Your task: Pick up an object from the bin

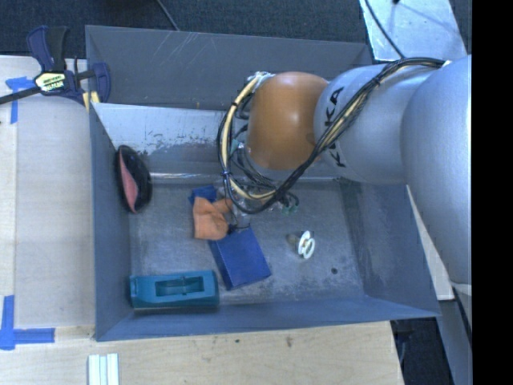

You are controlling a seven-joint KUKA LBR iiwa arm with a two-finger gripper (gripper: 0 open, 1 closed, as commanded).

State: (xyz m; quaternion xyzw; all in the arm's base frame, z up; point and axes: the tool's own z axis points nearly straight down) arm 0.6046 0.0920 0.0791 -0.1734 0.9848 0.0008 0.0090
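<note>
The grey metal bin [108, 255] has sloped walls all round. Its flat floor is most open in the right half of the frame, where only a small white ring-shaped piece [306, 245] lies, well apart from the walls. The left half is more crowded. A black oval thing w/ a pink face [132, 179] leans on the left wall, upper left of the floor. A teal rectangular block w/ a recessed top [175, 289] sits at the lower left, just beside the foot of the near wall, w/ its long side along that wall. A dark blue flat rectangular pad [239, 259] lies at the ctr, just above the block's right end. Bare floor shows btw the black oval and the teal block. The silver arm [385, 127] comes in from the right, and its orange domed cover [280, 119] and looped cables hang over the back wall and the upper-middle floor, shading that part. The gripper [238, 208] is low at the ctr of the bin, under the cables; whether it is released or clenched I cannot tell. It is at the right edge of an orange crumpled lump [210, 219], soft-looking, at the ctr-left of the floor. The lump's lower edge is touching or just above the blue pad's upper corner. A small blue scrap [203, 194] shows just above the lump. The lump is a bit taller than wide, so its long axis runs approx up-down in the frame. The blue pad's long axis runs from upper left to lower right.
</note>
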